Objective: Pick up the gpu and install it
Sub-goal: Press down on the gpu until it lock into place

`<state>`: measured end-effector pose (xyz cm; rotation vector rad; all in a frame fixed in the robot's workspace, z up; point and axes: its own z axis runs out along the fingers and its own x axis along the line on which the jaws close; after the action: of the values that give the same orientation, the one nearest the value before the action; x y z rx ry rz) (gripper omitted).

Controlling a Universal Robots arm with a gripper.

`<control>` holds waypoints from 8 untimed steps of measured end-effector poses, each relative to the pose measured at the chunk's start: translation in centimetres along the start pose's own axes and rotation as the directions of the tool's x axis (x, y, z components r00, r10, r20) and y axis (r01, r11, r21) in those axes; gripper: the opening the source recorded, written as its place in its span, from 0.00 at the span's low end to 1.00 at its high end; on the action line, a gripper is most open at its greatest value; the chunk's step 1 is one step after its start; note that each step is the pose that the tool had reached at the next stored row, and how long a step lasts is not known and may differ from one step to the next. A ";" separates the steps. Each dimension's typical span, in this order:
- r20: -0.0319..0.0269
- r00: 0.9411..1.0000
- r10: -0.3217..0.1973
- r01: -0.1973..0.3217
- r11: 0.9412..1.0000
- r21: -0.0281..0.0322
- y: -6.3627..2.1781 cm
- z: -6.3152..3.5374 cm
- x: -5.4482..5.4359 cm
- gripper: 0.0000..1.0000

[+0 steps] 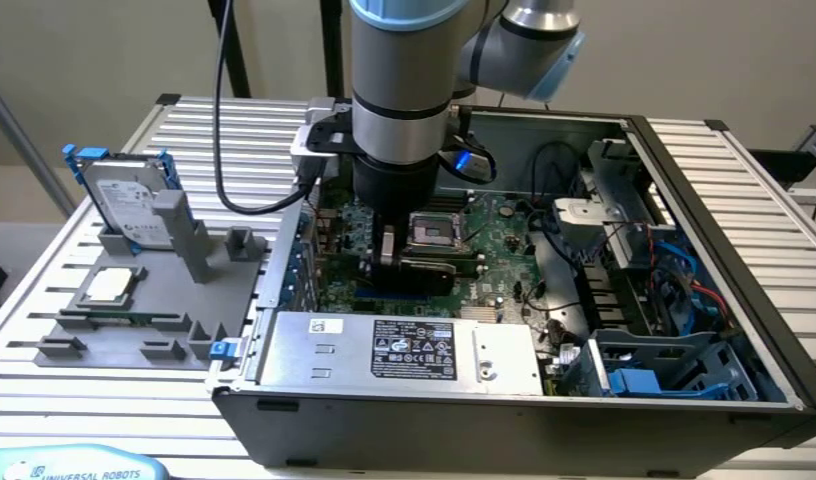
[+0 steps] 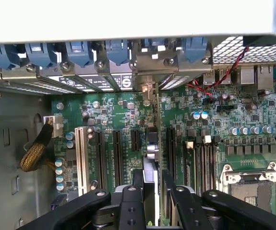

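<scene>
The black two-fingered tool (image 2: 150, 191) is gripping the thin flat gpu card (image 2: 150, 158) edge-on between its nearly closed fingers (image 2: 130, 201), holding it upright over the green motherboard (image 2: 200, 129) among the long black expansion slots (image 2: 117, 151). In the exterior view, the arm is reaching down into the open grey computer case (image 1: 728, 200) standing on the slatted metal desk (image 1: 782, 170).

the gpu (image 2: 150, 163) shows edge-on between the hand's (image 2: 152, 191) fingers, its lower part hidden.
</scene>
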<state>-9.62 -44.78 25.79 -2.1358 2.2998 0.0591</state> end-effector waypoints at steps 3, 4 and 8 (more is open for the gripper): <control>-0.002 1.000 0.000 0.000 1.000 0.000 0.01 0.04 0.0 0.27; -0.002 1.000 0.000 0.000 1.000 0.000 0.01 0.05 -0.1 0.27; -0.002 1.000 0.000 0.000 1.000 0.000 0.02 0.10 -0.1 0.27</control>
<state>-9.63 -44.64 25.69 -2.1374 2.3004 0.0564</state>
